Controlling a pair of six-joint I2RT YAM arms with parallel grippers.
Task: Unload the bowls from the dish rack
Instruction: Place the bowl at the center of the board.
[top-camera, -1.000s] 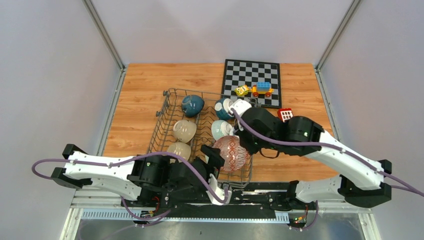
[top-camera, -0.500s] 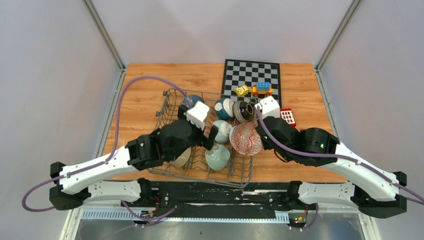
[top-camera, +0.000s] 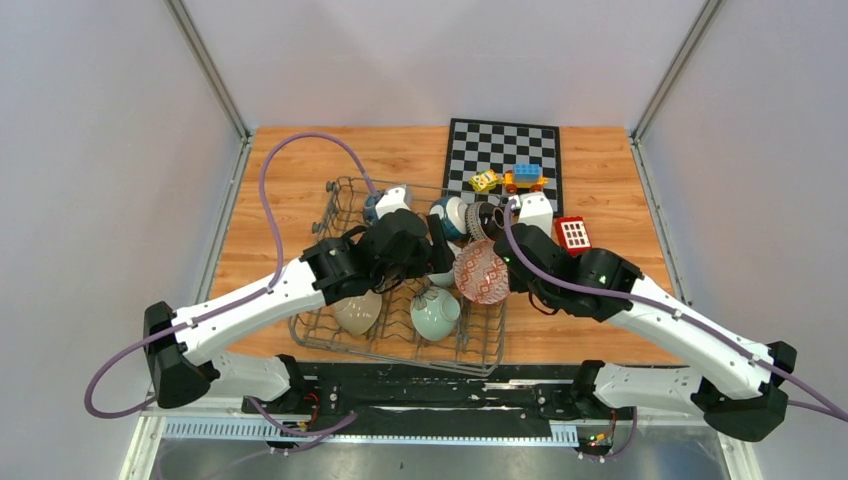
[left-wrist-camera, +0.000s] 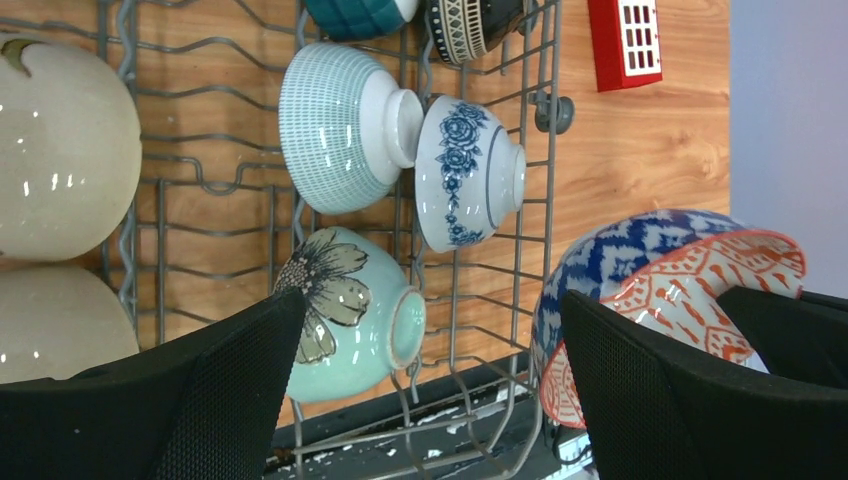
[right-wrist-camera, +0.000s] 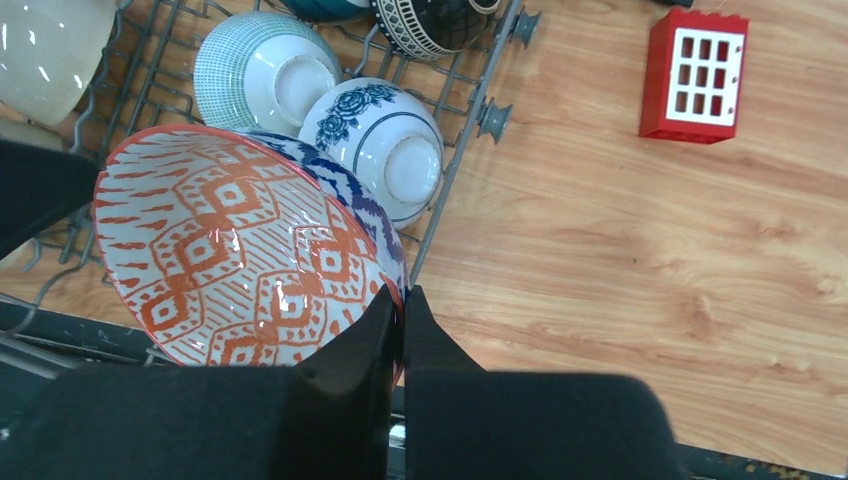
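The grey wire dish rack holds several bowls. My right gripper is shut on the rim of a white bowl with orange pattern, blue zigzag outside, held tilted above the rack's right edge. My left gripper hangs open over the rack, its fingers apart. Between and below them lies a pale green flower bowl on its side. Beyond it rest a blue floral bowl and a teal checked bowl. Two beige bowls sit at the left.
A red block lies on the wooden table right of the rack. A chessboard with toy blocks lies at the back. A dark striped bowl sits in the rack's far right corner.
My left arm has swung toward the back of the rack and come down a little. My right gripper has moved the orange bowl down and back, uncovering the pale green bowl.
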